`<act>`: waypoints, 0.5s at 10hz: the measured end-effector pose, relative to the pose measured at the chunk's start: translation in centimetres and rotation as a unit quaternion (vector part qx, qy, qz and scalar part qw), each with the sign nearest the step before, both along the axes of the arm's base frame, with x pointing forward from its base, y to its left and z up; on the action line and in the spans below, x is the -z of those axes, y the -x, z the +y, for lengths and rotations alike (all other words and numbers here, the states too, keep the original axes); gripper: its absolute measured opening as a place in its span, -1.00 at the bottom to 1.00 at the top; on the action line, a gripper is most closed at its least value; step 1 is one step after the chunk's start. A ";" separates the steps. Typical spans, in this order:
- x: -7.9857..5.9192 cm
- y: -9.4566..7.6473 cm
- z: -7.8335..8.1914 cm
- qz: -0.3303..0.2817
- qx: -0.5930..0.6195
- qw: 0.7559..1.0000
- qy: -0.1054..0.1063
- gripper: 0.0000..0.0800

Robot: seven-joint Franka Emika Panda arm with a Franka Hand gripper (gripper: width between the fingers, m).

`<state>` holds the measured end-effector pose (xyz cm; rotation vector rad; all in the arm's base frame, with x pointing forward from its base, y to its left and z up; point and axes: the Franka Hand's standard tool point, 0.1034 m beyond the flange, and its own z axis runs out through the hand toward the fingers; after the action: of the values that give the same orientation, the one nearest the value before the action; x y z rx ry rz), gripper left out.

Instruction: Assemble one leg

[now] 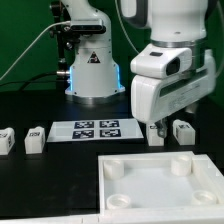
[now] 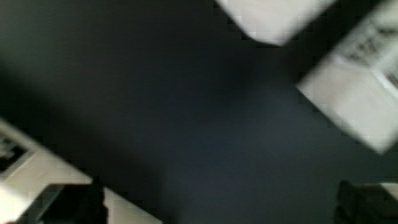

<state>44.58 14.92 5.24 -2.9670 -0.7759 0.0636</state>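
Observation:
Several small white legs with tags stand on the black table. Two are at the exterior view's left [image 1: 5, 140] [image 1: 35, 138] and two at its right [image 1: 155, 133] [image 1: 183, 130]. My gripper [image 1: 165, 124] hangs low over the right pair, its fingers just above and between them. In the wrist view the gripper [image 2: 222, 203] is open, with only dark table between the fingertips [image 2: 71, 205]. That view is blurred. A white block with dark marks [image 2: 356, 90] lies well off from the jaws, and I cannot tell which leg it is.
The large white square panel with round corner sockets [image 1: 150, 195] lies in front of the legs. The marker board [image 1: 95, 128] lies between the two pairs of legs. The arm's base [image 1: 92, 70] stands behind it. A blurred white shape [image 2: 276, 15] shows in the wrist view.

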 end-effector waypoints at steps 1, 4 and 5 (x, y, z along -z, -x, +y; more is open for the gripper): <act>-0.2 -0.3 0.6 0.003 0.057 0.998 -0.004 0.62; -0.1 -0.3 0.7 0.013 0.199 0.980 -0.003 0.62; -0.1 -0.2 0.8 0.017 0.238 0.971 -0.003 0.62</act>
<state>44.82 15.72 5.32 -3.0440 -0.0467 0.0837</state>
